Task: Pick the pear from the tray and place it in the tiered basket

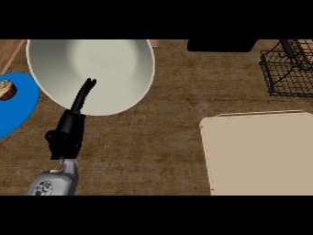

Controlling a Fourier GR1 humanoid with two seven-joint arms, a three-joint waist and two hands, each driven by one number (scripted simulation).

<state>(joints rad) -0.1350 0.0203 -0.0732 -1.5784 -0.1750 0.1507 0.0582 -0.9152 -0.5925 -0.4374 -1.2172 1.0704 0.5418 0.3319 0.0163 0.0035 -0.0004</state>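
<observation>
At the table's point(160, 142) left edge sits a blue plate point(15, 120) with a cupcake point(1, 89) on it, none of my business for this job. Just beside it my left hand point(69, 131) comes in from the near edge, fingers straight and pointing away from me, their tips over the near rim of a big white bowl point(114, 55). It is released and holds nothing. I judge it is parked there, resting out of the way, since the work lies on the other side.

Toward the near right corner lies the beige tray point(267, 156), flat, well apart from my left hand. The pear does not show on it or anywhere else in this view, so I cannot say where it is. My right hand does not show either.

At the far edge a black block point(221, 44) is cut off by the view, and in the far right corner stands the wire tiered basket point(295, 69), just beyond the tray, a short carry for whichever hand brings the fruit.
</observation>
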